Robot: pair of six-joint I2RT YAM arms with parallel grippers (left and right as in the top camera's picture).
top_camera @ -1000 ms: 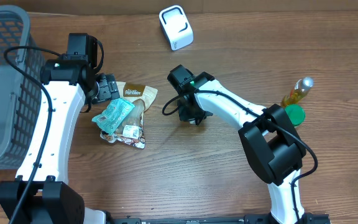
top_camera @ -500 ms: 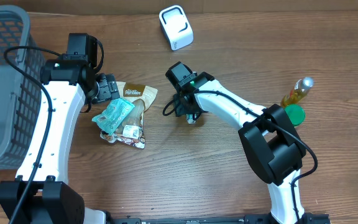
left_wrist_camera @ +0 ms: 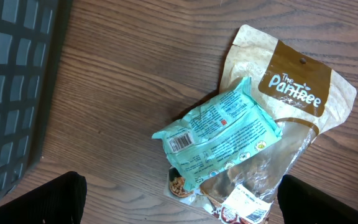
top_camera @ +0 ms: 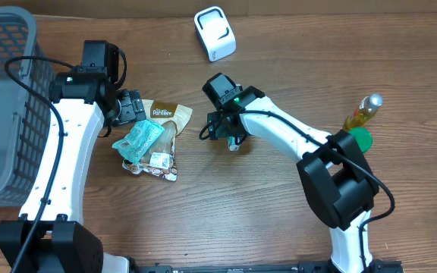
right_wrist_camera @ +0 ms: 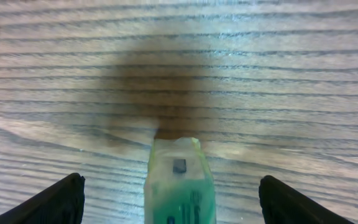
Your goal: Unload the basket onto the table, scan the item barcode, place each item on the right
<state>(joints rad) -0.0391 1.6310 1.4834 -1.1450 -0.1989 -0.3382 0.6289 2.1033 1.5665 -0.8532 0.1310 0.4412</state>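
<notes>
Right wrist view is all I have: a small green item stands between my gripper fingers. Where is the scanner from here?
Observer: Overhead, the white scanner sits near the far edge of the table, beyond the right gripper.
Operator: Anything else to scan?
Observer: Yes, a teal packet lies on a brown pouch below the open left gripper.
Operator: Barcode showing?
Observer: Yes, it faces up on the teal packet.
</notes>
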